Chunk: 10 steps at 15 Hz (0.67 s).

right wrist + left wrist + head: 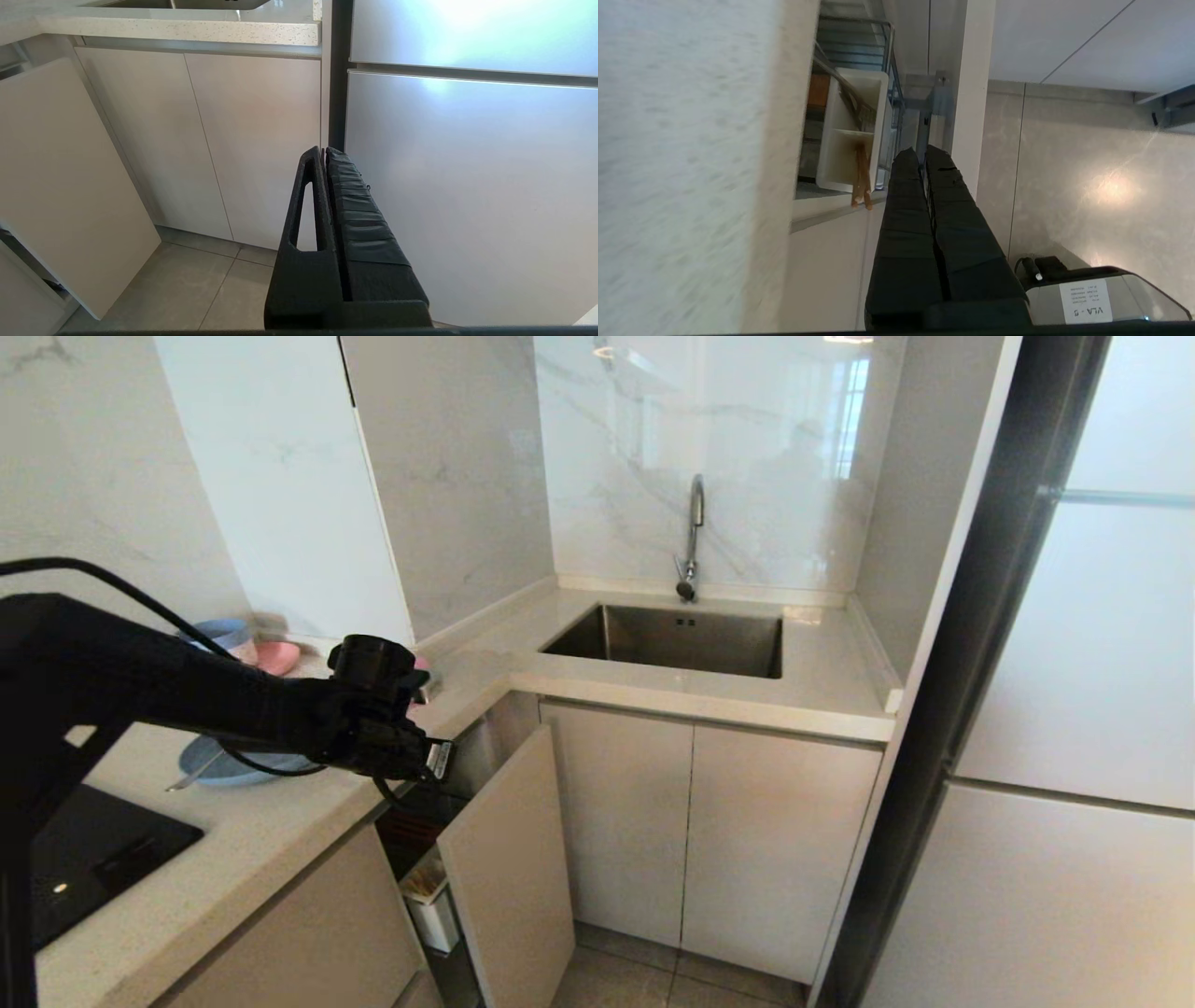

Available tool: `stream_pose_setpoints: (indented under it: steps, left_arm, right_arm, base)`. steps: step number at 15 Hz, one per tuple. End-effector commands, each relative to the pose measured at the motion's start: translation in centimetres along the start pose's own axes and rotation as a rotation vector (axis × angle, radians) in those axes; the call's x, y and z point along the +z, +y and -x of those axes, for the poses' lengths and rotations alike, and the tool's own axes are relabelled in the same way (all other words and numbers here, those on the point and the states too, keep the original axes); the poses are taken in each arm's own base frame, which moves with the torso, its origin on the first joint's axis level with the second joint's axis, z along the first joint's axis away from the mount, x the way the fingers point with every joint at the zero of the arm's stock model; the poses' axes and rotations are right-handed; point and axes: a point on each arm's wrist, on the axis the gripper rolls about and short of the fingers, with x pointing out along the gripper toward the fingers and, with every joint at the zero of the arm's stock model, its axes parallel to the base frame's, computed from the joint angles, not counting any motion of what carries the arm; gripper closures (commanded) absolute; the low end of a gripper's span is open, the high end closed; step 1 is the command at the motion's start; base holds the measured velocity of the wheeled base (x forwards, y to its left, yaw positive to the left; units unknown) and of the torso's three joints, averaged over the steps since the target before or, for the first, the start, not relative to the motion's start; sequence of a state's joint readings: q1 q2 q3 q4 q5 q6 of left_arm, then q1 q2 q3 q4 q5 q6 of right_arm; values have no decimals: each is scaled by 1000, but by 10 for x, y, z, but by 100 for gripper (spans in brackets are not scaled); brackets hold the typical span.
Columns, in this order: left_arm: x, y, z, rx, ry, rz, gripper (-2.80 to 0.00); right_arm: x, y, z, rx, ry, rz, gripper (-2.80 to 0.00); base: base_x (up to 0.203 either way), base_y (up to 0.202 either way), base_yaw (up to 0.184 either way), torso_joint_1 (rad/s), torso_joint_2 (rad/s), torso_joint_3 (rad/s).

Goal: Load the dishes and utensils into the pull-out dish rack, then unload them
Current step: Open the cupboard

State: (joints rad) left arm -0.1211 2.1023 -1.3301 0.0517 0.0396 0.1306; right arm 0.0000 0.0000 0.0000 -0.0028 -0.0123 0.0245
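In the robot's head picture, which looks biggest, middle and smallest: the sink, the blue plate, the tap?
1. sink, biggest.
2. blue plate; the arm covers part of it, and it sits nearer the camera.
3. tap, smallest.

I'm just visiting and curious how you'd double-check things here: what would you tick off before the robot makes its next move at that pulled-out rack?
1. Pull-out dish rack is open enough to reach in: ok, its beige front panel stands out from the cabinets.
2. Chopsticks loaded: ok, they stand in the white utensil box.
3. Left gripper is free: ok, shut with nothing between its fingers.
4. Blue plate loaded: not ok, it lies on the counter.
5. Metal utensil loaded: cannot tell.
6. Right gripper out of the way: ok, shut, empty, near the fridge door.
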Motion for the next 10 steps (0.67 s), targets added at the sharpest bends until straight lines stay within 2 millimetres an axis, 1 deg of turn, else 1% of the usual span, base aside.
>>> stream_pose_setpoints:
  steps: [1, 4, 10]
  left_arm:
    - [-6, -1, -15, -4, 33, -2, 0]
    - [-11, -3, -32, -8, 64, -4, 0]
    - [-19, -3, -57, -6, 105, -1, 0]
  right_arm:
    - [0, 0, 0, 0, 1, 0, 0]
    - [0, 0, 0, 0, 1, 0, 0]
    - [0, 0, 0, 0, 1, 0, 0]
  base:
    - [0, 0, 0, 0, 0, 0]
    - [0, 0, 0, 0, 0, 0]
    - [0, 0, 0, 0, 0, 0]
